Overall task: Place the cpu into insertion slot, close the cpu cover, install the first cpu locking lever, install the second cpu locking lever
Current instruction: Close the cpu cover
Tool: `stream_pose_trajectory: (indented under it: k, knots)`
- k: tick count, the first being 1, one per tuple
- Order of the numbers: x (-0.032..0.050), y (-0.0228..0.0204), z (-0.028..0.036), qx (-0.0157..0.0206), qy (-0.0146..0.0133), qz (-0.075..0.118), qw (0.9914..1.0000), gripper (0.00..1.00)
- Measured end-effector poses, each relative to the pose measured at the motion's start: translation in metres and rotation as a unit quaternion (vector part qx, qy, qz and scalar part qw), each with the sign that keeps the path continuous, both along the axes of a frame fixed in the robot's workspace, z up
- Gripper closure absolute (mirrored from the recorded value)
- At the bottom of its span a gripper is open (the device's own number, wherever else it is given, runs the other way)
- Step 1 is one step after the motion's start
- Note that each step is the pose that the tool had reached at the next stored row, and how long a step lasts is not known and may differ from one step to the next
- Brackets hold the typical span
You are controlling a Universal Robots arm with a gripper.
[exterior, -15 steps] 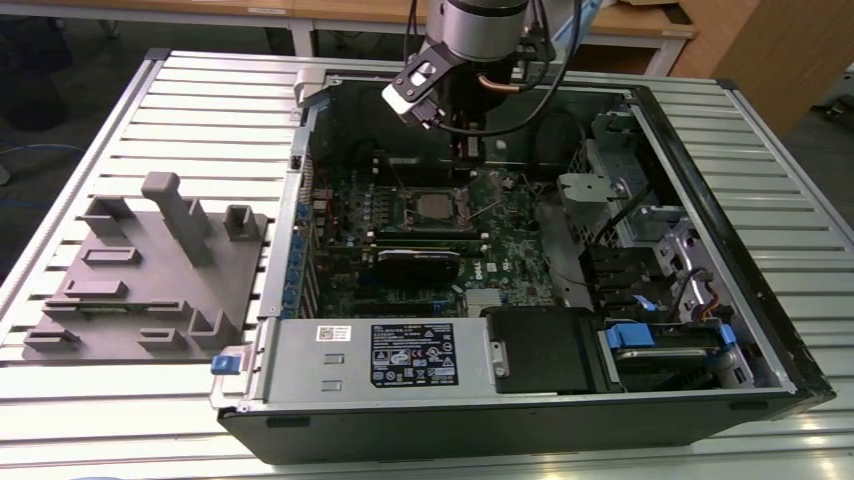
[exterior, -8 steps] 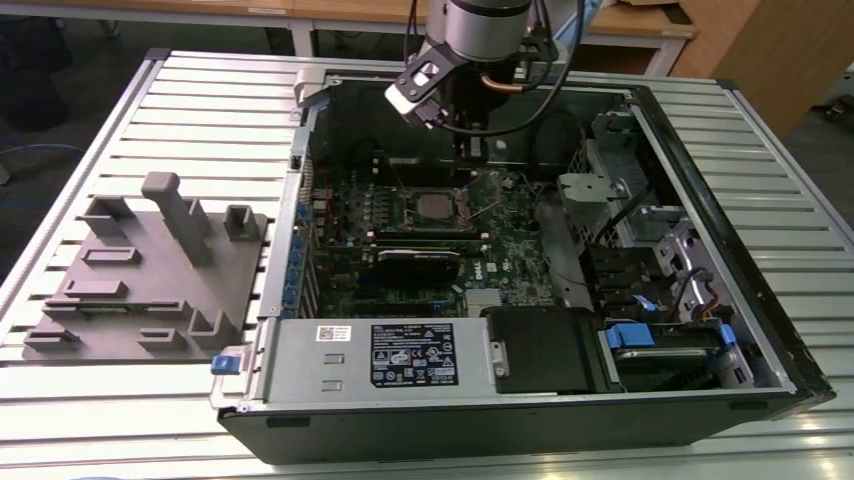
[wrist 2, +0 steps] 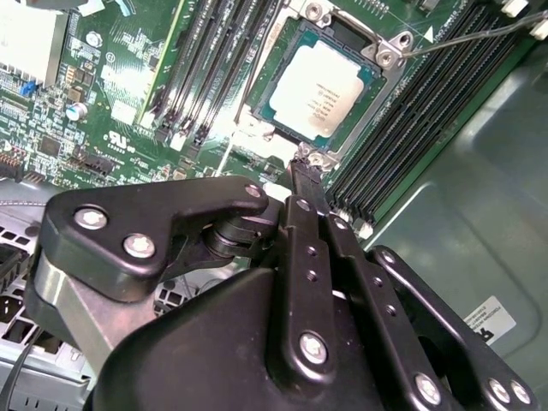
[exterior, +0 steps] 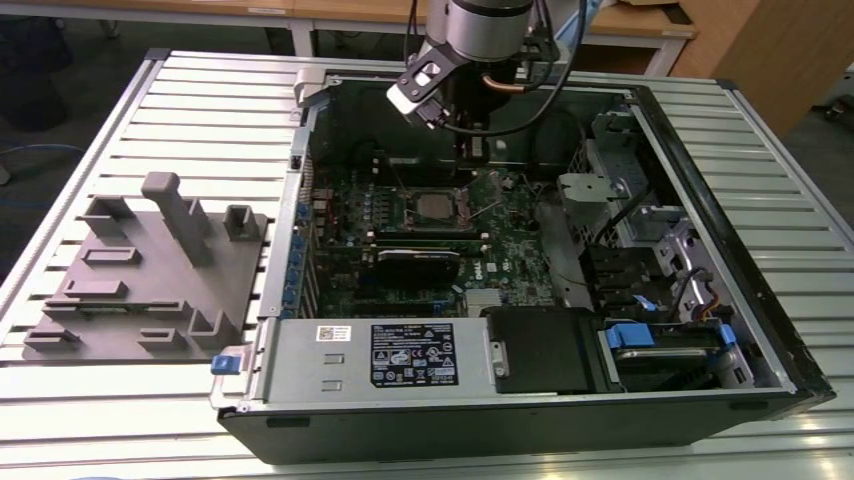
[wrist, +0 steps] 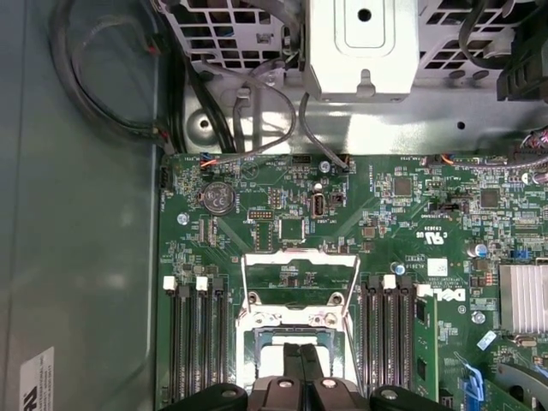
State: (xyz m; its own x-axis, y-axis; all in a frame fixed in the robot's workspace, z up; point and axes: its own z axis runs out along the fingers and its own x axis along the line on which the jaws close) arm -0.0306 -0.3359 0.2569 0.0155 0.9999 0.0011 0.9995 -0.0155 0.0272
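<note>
The cpu (wrist 2: 321,92), a silvery square chip, lies flat in the insertion slot (exterior: 406,208) on the green motherboard (wrist 2: 128,94). The silvery cpu cover (wrist 2: 387,58) is raised open, clear of it. My gripper (wrist 2: 306,169) is shut with nothing between its fingers. Its tip sits at the socket's edge. One thin wire lever (wrist 2: 467,36) stretches away from a socket corner, and another (wrist 2: 254,73) runs along the socket's side. In the first wrist view the gripper (wrist: 300,353) hangs right over the socket (wrist: 295,324). The exterior view has the gripper (exterior: 470,150) just behind the cpu (exterior: 434,205).
Black memory slots (wrist 2: 402,128) flank the socket on both sides. A black card (exterior: 416,266) lies in front of it, a power supply (exterior: 387,355) at the case front, and drive cages (exterior: 627,200) on the exterior view's right. A grey fixture (exterior: 147,270) stands beside the case.
</note>
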Motion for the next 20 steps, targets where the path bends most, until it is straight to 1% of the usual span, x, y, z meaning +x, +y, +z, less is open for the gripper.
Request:
stream_pose_trajectory:
  k: [10,20]
  knots:
    - [0.0028,0.0000,0.0000,0.0000,0.0000,0.000,1.00000,0.90]
    - [0.0097,0.0000,0.0000,0.0000,0.0000,0.000,1.00000,0.90]
